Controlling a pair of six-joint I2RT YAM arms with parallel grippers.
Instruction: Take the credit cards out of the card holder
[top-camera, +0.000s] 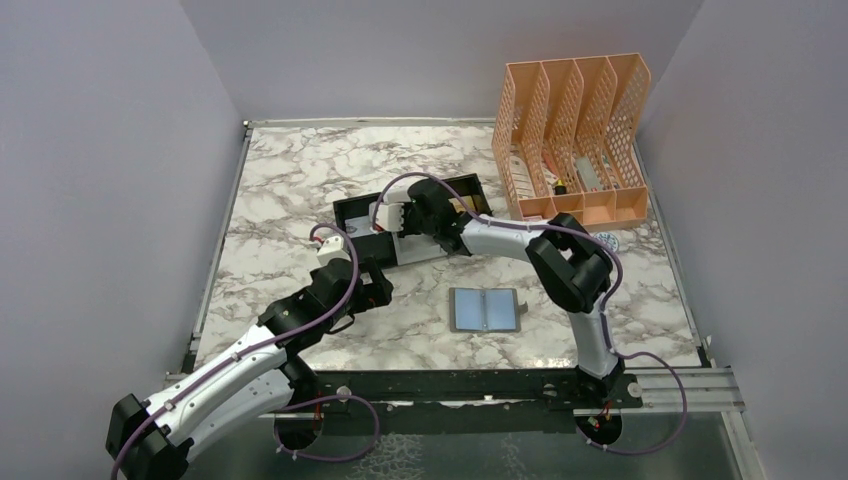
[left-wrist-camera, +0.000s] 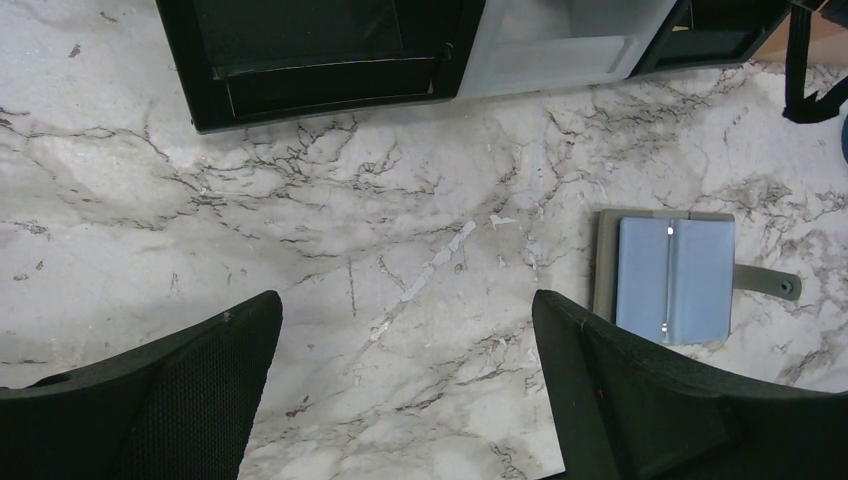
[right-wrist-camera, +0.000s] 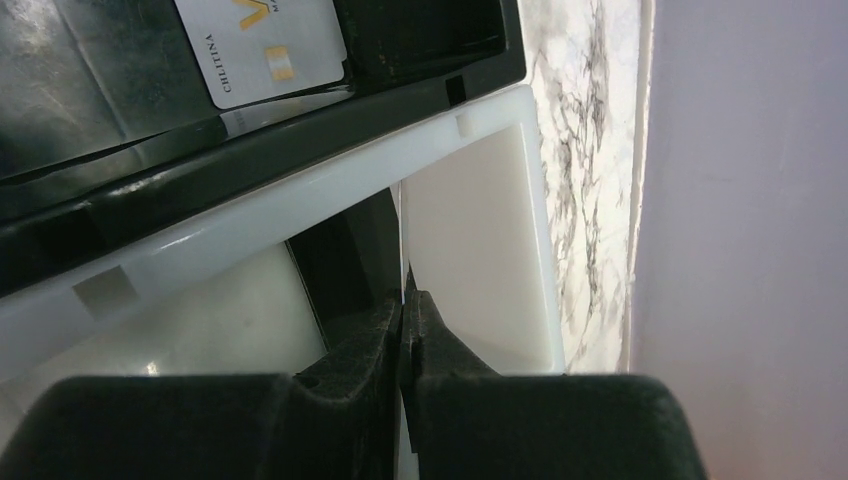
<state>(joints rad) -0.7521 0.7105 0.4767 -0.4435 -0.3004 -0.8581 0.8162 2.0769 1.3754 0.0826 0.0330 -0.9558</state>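
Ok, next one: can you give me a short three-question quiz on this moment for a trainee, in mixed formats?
1. True or false: the card holder lies folded shut on the table.
2. Whose jaws stand wide open? A the left gripper; B the right gripper; C both.
3. Fill in: the white credit card with the gold chip lies in a ___ compartment of the tray.
Key: 1 false, it lies open, blue-grey inside up. 2 A; the right is shut, seemingly pinching a thin card edge-on. 3 black.
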